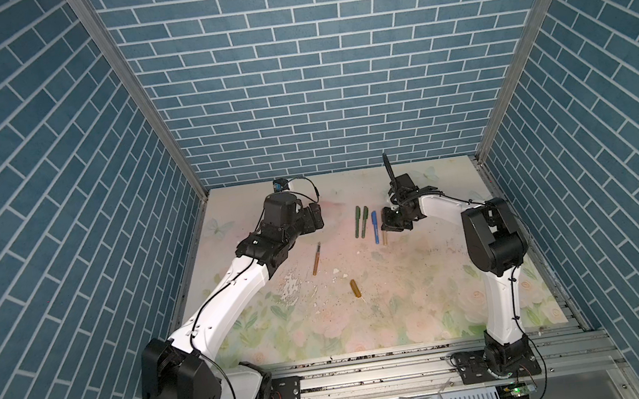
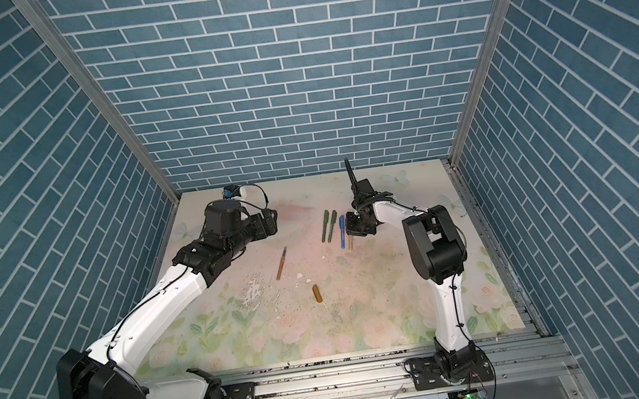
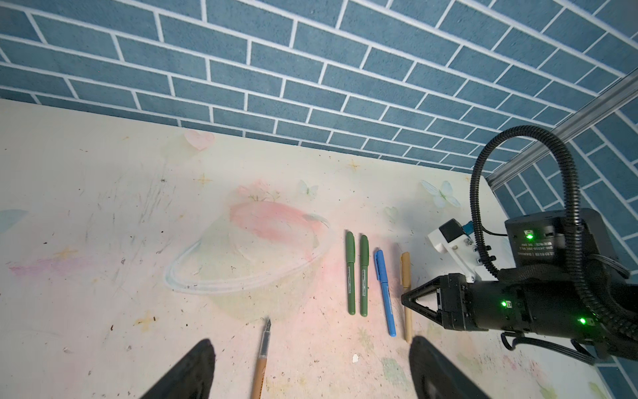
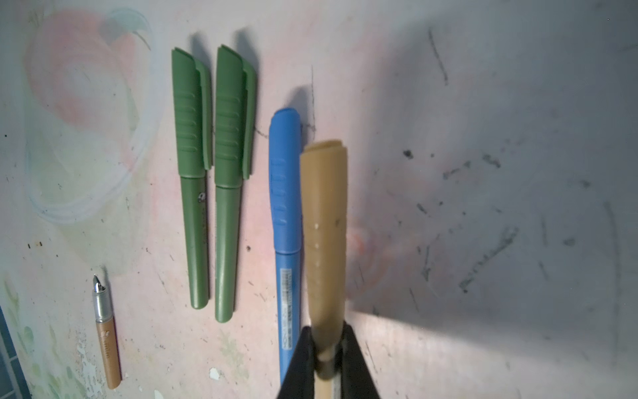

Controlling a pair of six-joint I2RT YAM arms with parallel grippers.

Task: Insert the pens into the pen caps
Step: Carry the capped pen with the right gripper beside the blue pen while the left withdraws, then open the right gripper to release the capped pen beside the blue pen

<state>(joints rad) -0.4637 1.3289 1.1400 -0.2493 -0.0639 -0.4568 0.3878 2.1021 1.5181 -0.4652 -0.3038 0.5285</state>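
The table (image 1: 408,314) carries a pale floral and butterfly print, scuffed and flaked at frame centre. Small white chips (image 1: 335,270), possibly peeled coating, lie there. Blue brick-pattern walls (image 1: 312,63) enclose three sides, joined by aluminium corner posts (image 1: 135,90). An aluminium rail (image 1: 374,371) spans the lower edge.

We record blue brick-pattern walls (image 1: 319,83) on three sides, joined by aluminium corner posts (image 1: 139,98). The tabletop (image 1: 407,302) carries a pale floral mat, scuffed and flaked near its middle. Slotted aluminium rails (image 1: 373,369) run along the near edge. Lighting is even, and shadows are soft.
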